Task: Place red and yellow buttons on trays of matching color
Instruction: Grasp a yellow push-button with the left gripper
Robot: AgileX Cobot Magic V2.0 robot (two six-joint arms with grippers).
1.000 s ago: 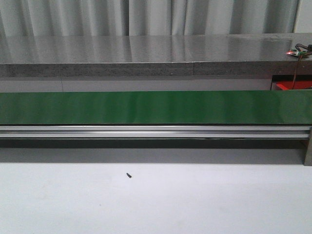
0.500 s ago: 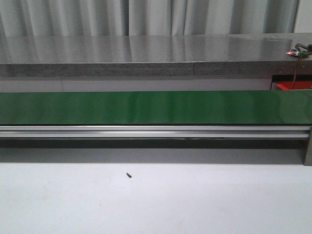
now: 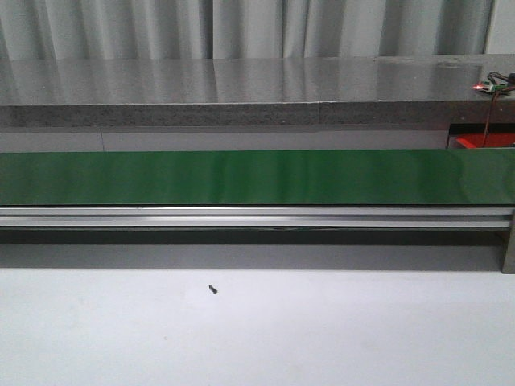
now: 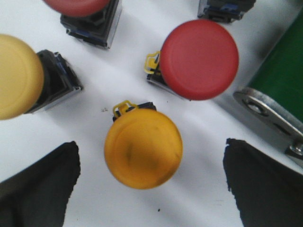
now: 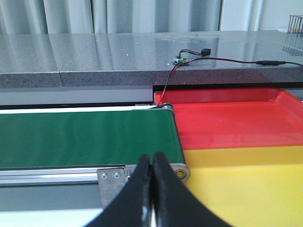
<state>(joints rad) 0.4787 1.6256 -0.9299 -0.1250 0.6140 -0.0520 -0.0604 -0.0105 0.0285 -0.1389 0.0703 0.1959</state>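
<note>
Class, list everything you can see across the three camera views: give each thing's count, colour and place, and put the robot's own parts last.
Yellow buttons: two; one between the open left fingers, one at the view's edge.
Red buttons: two; one whole near the belt's end, one cut off.
Conveyor belt: one, green, across the table.
Red tray: one, beyond the belt's end.
Yellow tray: one, beside the red tray.
Circuit board with wires: one, on the grey counter.
Left gripper: black, open.
Right gripper: black, shut, empty.
</note>
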